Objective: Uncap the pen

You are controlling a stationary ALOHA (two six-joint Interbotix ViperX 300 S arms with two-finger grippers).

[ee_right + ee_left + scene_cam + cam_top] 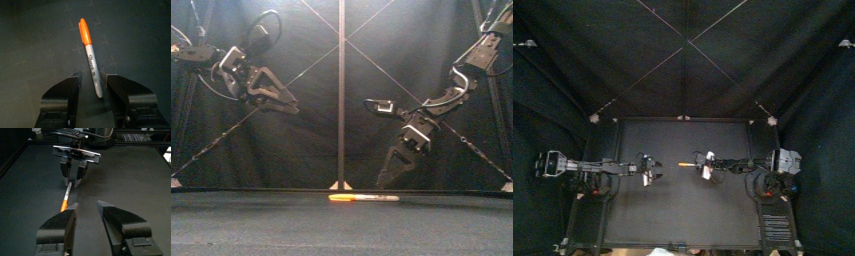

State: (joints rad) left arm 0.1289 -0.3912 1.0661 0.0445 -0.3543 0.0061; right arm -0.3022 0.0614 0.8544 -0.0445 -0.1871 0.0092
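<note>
Pen (90, 55) lies flat in the middle of the tabletop (673, 210), orange cap (83, 27) toward the left tool (87, 204), which hangs released and raised, probably to pull it. Right tool (92, 75) is spread, straddling the pen's other end, looks lined up to pin it.

1. A marker pen (90, 55) lies flat on the black counter (33, 40), its orange cap (84, 31) still on the grey printed barrel (92, 62).
2. The right pincer (93, 80) has its jaws apart, with the barrel's tail showing between them and the cap pointing away.
</note>
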